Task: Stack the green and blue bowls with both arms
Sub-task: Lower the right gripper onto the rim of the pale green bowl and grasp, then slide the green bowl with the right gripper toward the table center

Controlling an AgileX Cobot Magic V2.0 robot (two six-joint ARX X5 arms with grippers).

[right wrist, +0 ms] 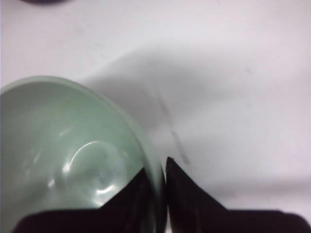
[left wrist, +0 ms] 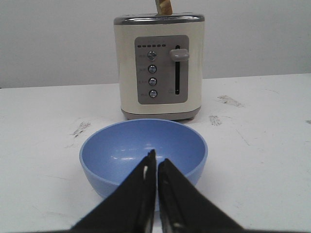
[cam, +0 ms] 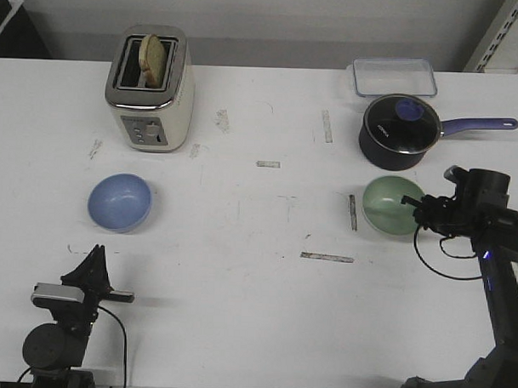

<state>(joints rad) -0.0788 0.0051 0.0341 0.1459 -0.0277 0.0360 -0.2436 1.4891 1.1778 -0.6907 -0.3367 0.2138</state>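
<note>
While your right gripper (right wrist: 163, 170) pinches the rim of the green bowl (cam: 391, 204), one finger inside and one outside, that bowl sits on the white bench (cam: 255, 313) just in front of the navy saucepan (cam: 401, 131). Your left gripper (left wrist: 156, 162) has its jaws closed on nothing, hanging just short of the blue bowl (cam: 119, 201), which rests in front of the cream toaster (cam: 151, 86), well apart from the green one.

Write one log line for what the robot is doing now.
right tool: shut on green bowl rim | left tool: shut, empty, in front of blue bowl | bowls: unstacked
</note>
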